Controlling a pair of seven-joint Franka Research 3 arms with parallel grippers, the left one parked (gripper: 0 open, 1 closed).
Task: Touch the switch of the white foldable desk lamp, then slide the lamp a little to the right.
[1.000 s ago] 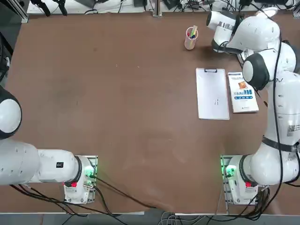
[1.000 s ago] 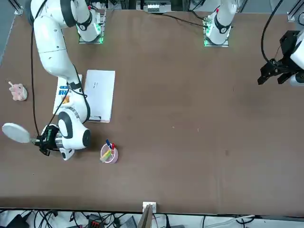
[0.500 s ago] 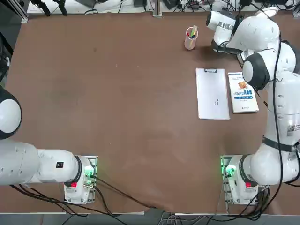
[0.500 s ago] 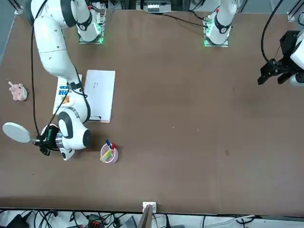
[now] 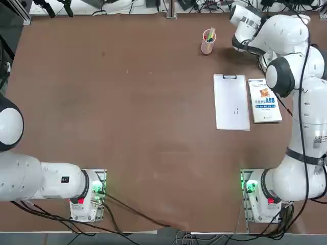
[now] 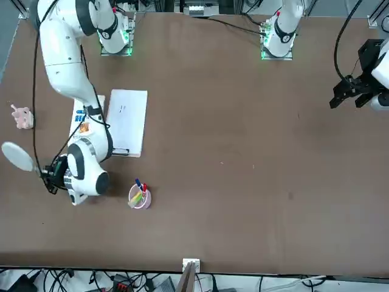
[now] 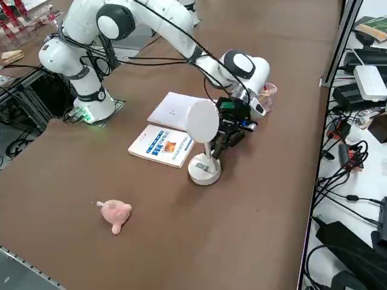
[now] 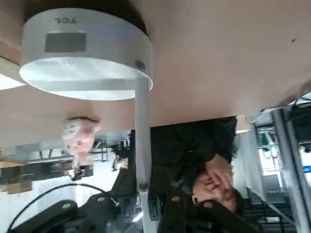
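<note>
Okay, brown table (image 7: 272, 199), right arm (image 7: 175, 30) stretched to its far right corner over the white clipboard (image 7: 175, 112) and the book (image 7: 160, 147). White foldable desk lamp (image 7: 204, 169) stands upright just past the book's corner, disc base flat on the table and round head up, with the pink plush toy near on one side and the pen cup well apart on the other. End effector (image 7: 225, 140) sits against the lamp's thin arm, partway up; can't tell if it's apart, together or clamped. Grey patch (image 8: 65, 41) on the base is probably the switch. Looks like the slide step: push so the lamp doesn't tip, keep the move short and level, and stop well before the plush and the table edge.
</note>
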